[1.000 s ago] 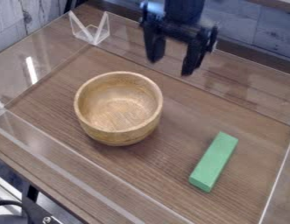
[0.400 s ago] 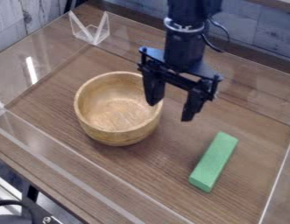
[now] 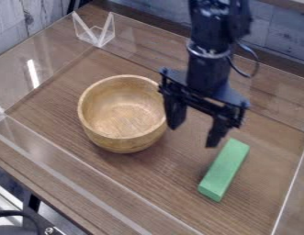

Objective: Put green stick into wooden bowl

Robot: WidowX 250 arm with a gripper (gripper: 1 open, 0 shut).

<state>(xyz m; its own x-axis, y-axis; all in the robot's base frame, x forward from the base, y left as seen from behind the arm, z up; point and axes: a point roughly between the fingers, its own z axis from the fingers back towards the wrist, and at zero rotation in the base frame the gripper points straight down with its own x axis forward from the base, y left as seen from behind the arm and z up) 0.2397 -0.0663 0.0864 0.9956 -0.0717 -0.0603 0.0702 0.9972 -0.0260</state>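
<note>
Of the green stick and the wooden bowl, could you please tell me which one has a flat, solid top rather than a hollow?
The green stick: its top is flat and solid, while the wooden bowl is round with a deep hollow.

Bare tabletop [image 3: 86,184] lies open before the bowl [image 3: 122,114].

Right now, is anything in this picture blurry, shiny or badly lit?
In the camera view, the whole picture is a little soft, so fine detail is lost; the gripper is so dark that its parts run together; the bowl is evenly visible inside; the green stick looks matte, with no strong glare.
</note>
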